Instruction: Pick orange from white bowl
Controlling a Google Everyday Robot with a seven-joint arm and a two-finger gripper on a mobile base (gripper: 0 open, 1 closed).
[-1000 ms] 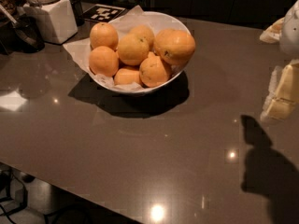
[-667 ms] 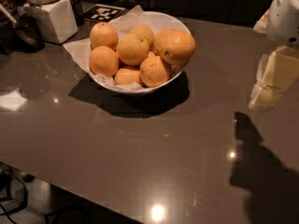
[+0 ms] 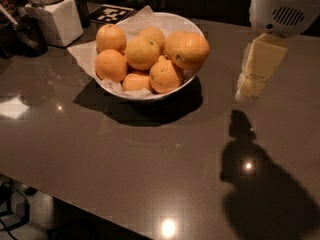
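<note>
The white bowl (image 3: 170, 21), lined with crinkled white paper, stands at the back centre of the dark table and holds several oranges. The orange (image 3: 188, 50), the largest and slightly oblong, lies at the bowl's right side against the rim. My gripper (image 3: 256, 73) hangs in the air at the upper right, to the right of the bowl and apart from it, pale fingers pointing down above the table. Its shadow falls on the table below it.
A white square container (image 3: 56, 20) with a jar on top stands at the back left. A black and white marker tag (image 3: 111, 13) lies behind the bowl. A dark object (image 3: 27, 34) sits at the far left. The table's front edge (image 3: 100, 215) runs diagonally at the bottom left.
My gripper has moved left from the right edge toward the bowl, and its shadow moved left with it. The bowl and oranges have not moved.
</note>
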